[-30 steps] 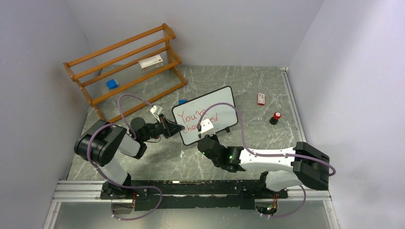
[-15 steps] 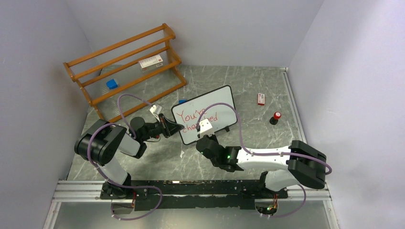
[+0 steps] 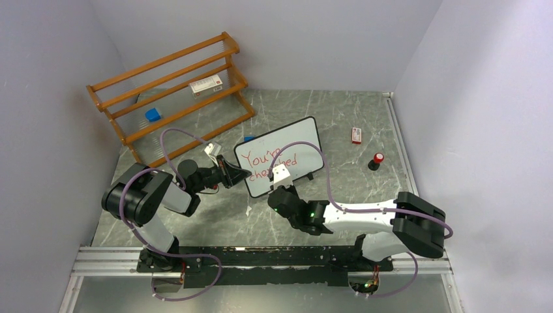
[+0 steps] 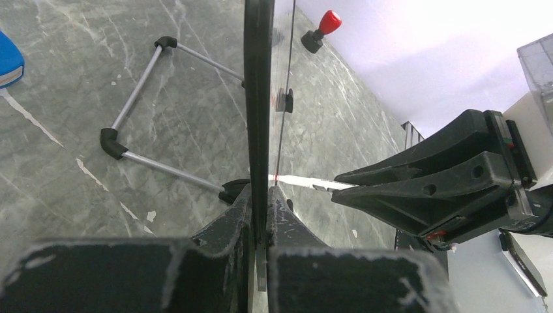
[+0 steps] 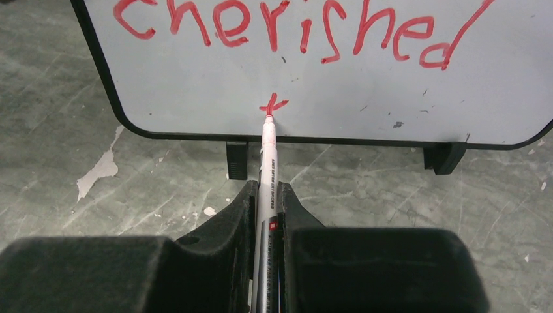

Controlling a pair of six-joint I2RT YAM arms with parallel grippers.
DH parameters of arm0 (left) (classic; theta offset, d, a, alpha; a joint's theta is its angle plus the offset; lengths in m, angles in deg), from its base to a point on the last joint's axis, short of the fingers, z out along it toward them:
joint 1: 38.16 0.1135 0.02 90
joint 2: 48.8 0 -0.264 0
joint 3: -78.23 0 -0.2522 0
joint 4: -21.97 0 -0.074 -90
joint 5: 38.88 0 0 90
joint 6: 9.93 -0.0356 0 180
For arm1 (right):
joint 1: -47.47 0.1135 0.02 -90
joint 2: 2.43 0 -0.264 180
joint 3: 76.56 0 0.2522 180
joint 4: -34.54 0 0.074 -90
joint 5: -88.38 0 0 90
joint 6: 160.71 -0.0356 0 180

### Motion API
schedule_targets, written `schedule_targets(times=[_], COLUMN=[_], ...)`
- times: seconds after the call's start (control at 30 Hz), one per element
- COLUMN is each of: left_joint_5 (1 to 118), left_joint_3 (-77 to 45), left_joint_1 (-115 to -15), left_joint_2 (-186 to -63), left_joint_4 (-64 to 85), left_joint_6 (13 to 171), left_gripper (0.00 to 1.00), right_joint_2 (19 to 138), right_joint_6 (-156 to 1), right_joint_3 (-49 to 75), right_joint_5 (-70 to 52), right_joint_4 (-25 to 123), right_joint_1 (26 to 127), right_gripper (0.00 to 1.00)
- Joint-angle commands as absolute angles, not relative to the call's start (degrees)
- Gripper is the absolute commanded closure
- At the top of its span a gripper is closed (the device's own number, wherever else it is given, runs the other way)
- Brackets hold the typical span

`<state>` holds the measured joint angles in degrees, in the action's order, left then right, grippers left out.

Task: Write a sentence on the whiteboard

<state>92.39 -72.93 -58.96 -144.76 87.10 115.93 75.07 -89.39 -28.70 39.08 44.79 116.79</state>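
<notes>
While the marker tip sits on the fresh red "t", the step is getting the rest of the third line down under "cherished". The whiteboard stands propped up mid-worktop. My left fingers are pinched narrow on its left edge, bracing it. My right fingers are clamped on the marker barrel, which runs straight out to the board.

To do it well, I judge:
- Use light, even tip pressure, since the board is on thin stand legs and could rock back.
- The left grip should stay firm through each stroke.
- Move rightward in small strokes. Little bare white is left above the bottom frame, so the letters must be low and short.
- Lift the tip clear between letters so nothing smears.

Hard to make out:
- In the top view my right wrist covers the lower part of the board, so the "t" and the tip don't show there.
- The right wrist view cuts off the first line.
- The left wrist view sees the board edge-on, so the lettering is unreadable there.
- I can't tell how hard the tip is pressing.
</notes>
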Motion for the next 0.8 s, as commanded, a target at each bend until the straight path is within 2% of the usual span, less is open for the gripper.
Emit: schedule_targets(times=[0.0,0.77], left_joint_5=[92.51,92.95], left_joint_3=[-73.16,-73.09], left_joint_1=[-58.11,-58.02], left_joint_2=[-146.22,-146.01], left_joint_4=[92.07,91.67], left_joint_6=[116.59,116.78], left_gripper=[0.95,0.95], right_joint_2=[75.09,73.54], right_joint_6=[-91.32,-92.30], right_joint_3=[-30.04,-31.43], right_joint_5=[38.70,43.29], right_joint_4=[45.96,44.16], right_joint_1=[116.28,116.23], right_gripper=[1.00,1.00])
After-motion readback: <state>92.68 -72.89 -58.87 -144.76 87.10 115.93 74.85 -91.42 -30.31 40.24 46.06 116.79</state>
